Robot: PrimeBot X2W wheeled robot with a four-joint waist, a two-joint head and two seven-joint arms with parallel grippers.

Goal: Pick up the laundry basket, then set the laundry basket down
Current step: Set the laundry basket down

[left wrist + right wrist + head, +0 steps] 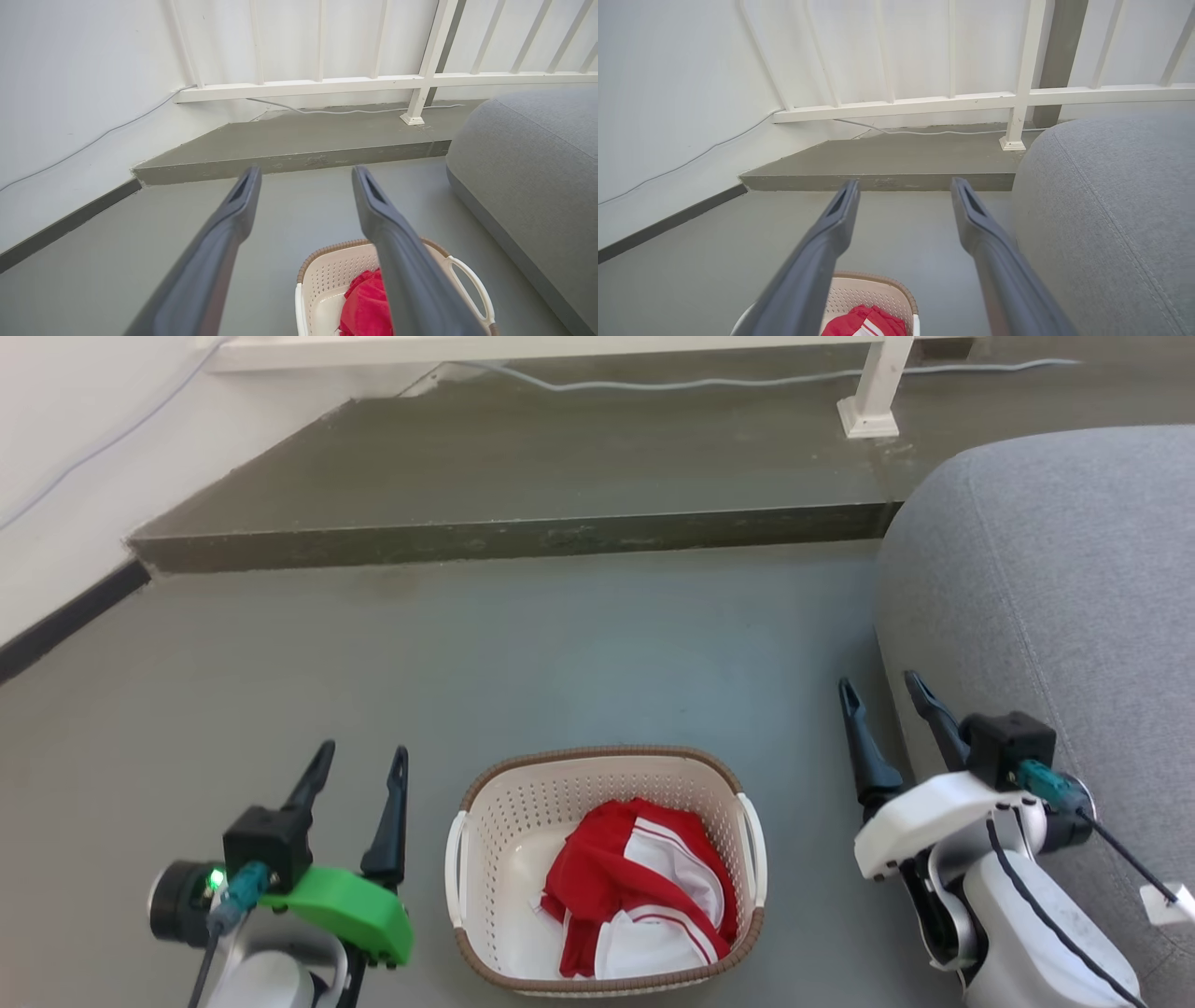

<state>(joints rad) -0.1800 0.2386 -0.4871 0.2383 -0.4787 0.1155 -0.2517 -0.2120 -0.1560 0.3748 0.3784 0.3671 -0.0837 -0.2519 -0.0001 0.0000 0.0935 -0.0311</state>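
Laundry basket upright, mouth up, handles at left and right

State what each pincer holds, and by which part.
Nothing is held. The left pincer and right pincer are both open and empty, flanking the laundry basket on the floor.

You have no text, label, brand, number or sign to read in any of these views. The one likely carrier, a white tag at the lower right of the head view, is too small to show whether it bears any print.
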